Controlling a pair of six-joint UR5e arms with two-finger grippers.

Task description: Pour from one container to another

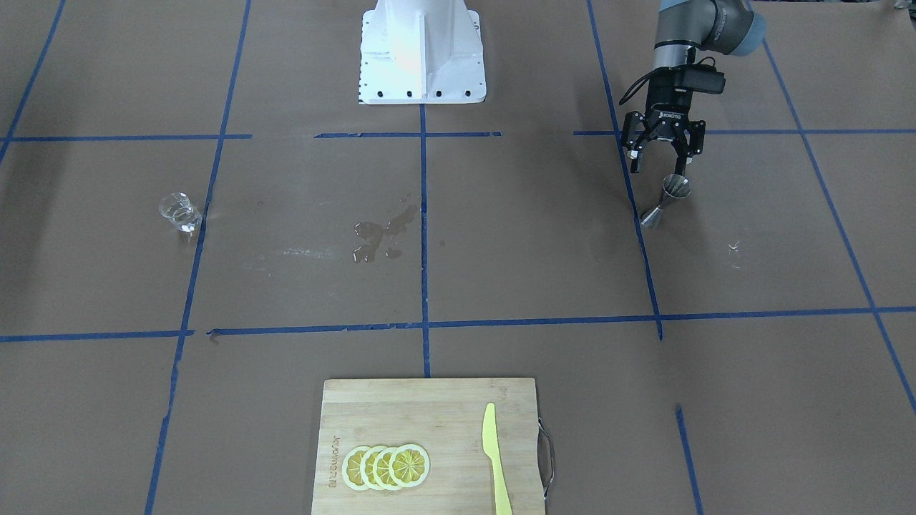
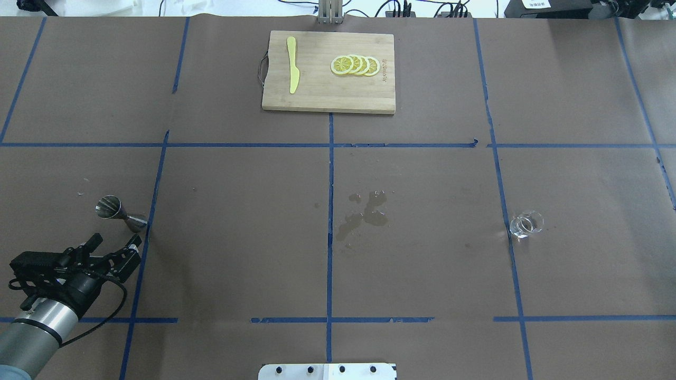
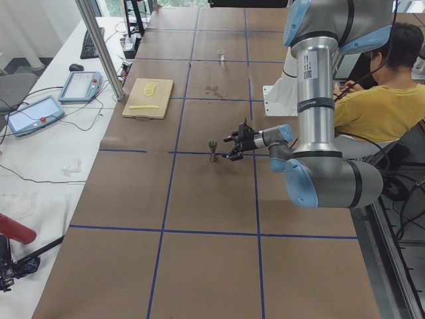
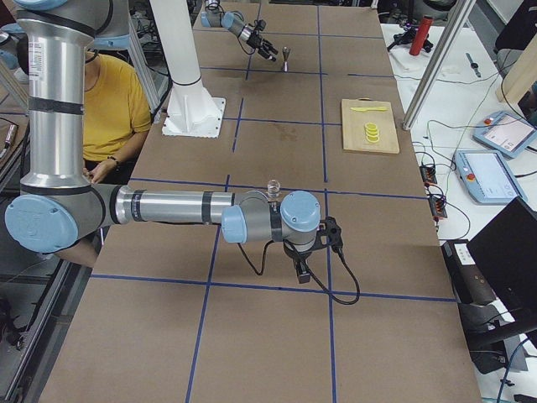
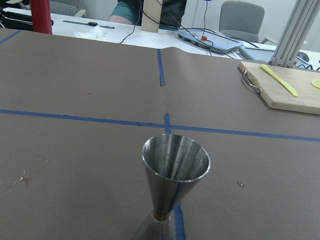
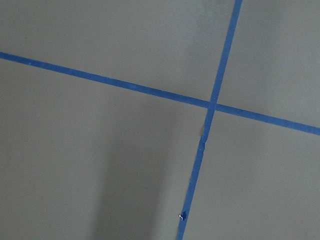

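Observation:
The steel jigger (image 1: pixel 665 200) stands upright on a blue tape line, its open cone upward; it fills the lower middle of the left wrist view (image 5: pixel 172 185). My left gripper (image 1: pixel 663 164) hangs open just behind it on the robot's side, fingers spread, touching nothing (image 2: pixel 117 240). The small clear glass cup (image 1: pixel 179 213) stands alone far across the table (image 2: pixel 525 224). My right gripper (image 4: pixel 304 270) shows only in the exterior right view, low over the paper near the cup (image 4: pixel 273 186); it is open. The right wrist view holds only tape lines.
A wooden cutting board (image 2: pixel 317 95) with lemon slices (image 2: pixel 355 65) and a yellow knife (image 2: pixel 292 71) lies at the far edge. A wet spill (image 2: pixel 364 214) marks the table's middle. The white robot base (image 1: pixel 421 54) and a seated operator (image 3: pixel 378 100) are on the robot's side.

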